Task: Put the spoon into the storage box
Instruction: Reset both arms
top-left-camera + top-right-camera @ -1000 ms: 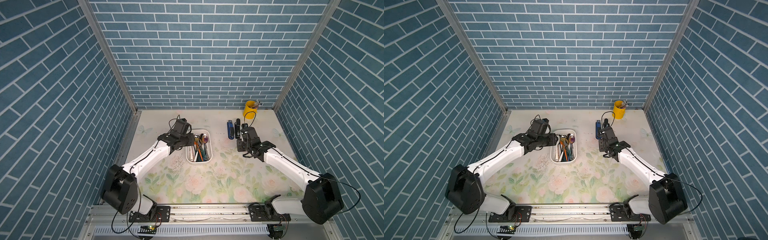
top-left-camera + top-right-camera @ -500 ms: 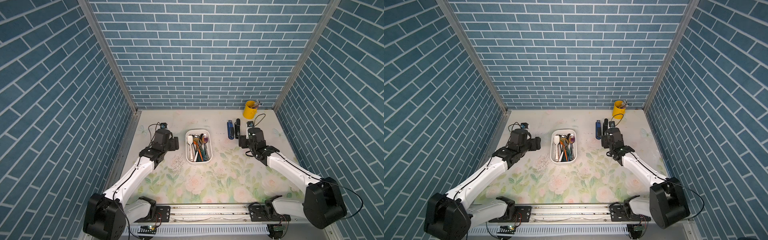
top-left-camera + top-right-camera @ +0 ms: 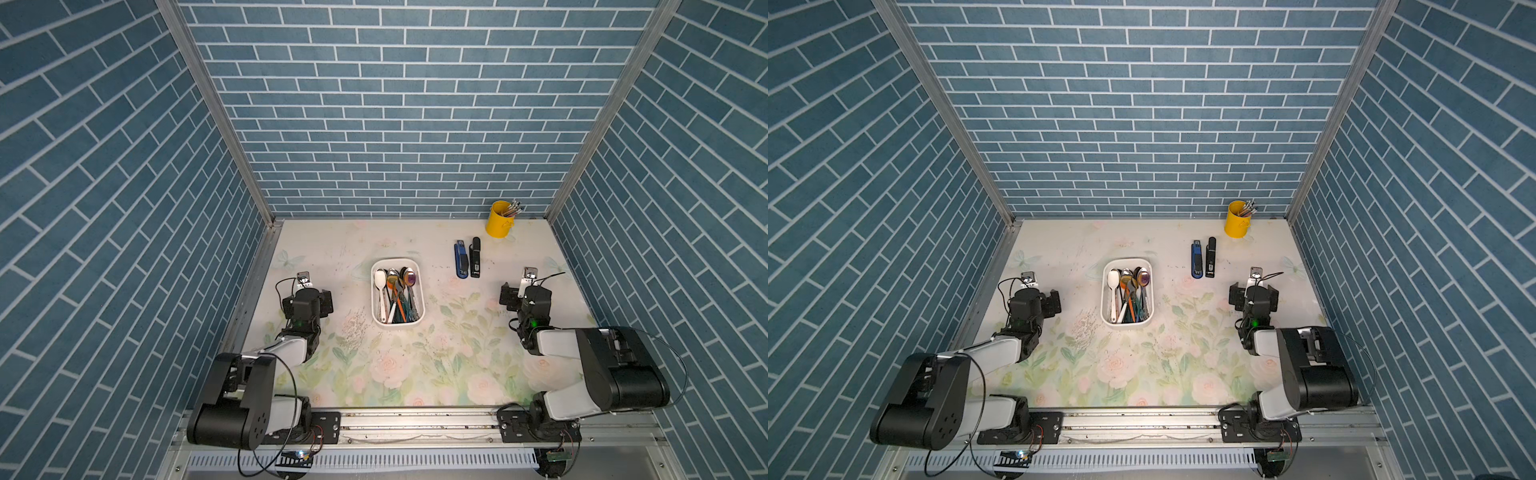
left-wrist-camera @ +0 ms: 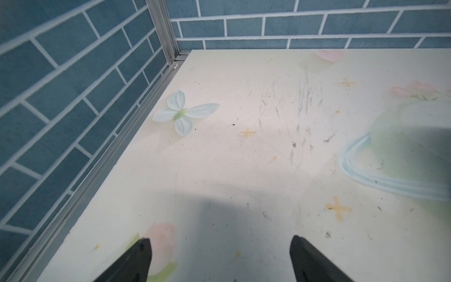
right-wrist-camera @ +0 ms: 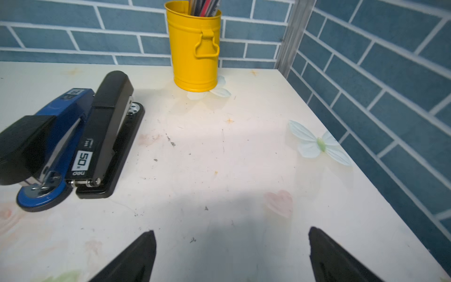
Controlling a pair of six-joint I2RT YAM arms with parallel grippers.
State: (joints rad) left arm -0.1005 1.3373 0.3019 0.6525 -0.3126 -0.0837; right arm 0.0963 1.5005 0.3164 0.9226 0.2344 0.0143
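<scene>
Blue brick-pattern walls enclose a floral-printed tabletop (image 3: 399, 374). Near its middle sits the shallow white plastic storage box (image 3: 397, 329), rounded at the corners. A cluster of spoons (image 3: 395, 282), one white among shiny darker ones, lies inside it. No spoon shows loose on the tabletop. Both the left pincer (image 4: 219, 241) and the right pincer (image 5: 231, 234) stand released and empty, well apart from the box. A yellow metal cup (image 5: 195, 48), a blue stapler (image 5: 68, 109) and a black stapler (image 5: 109, 109) sit beyond the right pincer. I judge the placing done, with nothing left.

Tangled spoon handles (image 3: 395, 309) in the storage box (image 3: 397, 327), uncountable (pens (image 5: 205, 7) in the yellow cup (image 5: 192, 53) cropped above)
</scene>
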